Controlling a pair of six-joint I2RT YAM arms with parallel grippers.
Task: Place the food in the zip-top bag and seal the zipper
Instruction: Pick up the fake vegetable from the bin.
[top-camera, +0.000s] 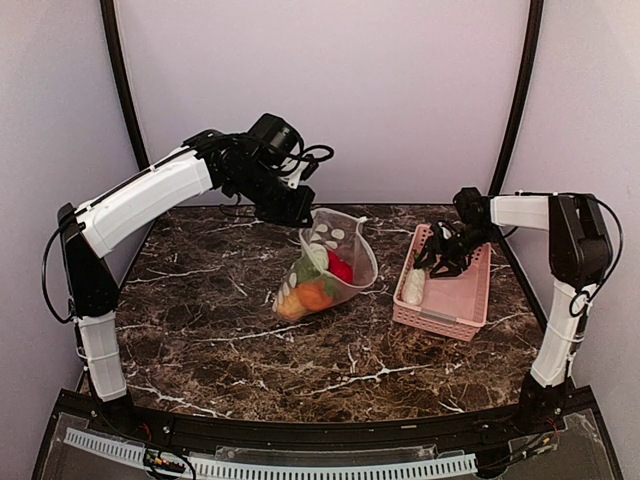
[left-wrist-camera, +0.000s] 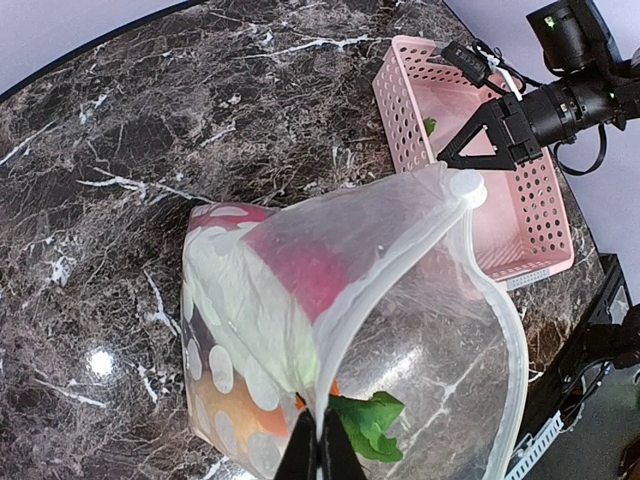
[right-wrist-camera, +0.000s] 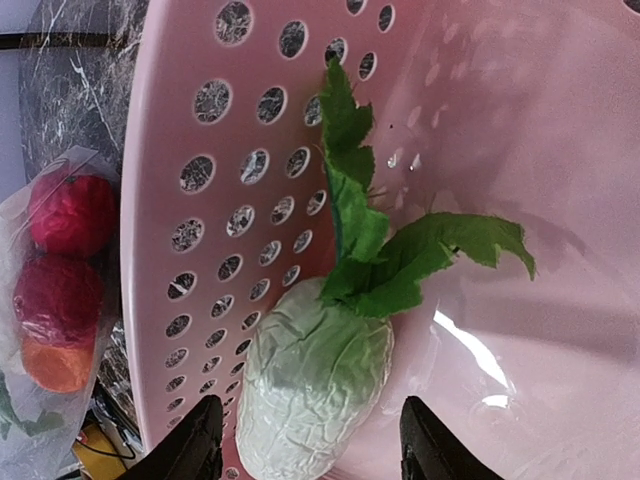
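Top external: radish (top-camera: 413, 287) lengthwise in basket (top-camera: 460, 296), leaves toward far end.

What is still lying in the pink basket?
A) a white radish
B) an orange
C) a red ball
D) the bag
A: a radish with green leaves lies in the basket, between the open right gripper's fingers; the bag holds the red balls.

Marble table (top-camera: 200, 310) — dotted bag (top-camera: 338, 268) seemingly resting on it, pink basket (top-camera: 458, 297) nearby.
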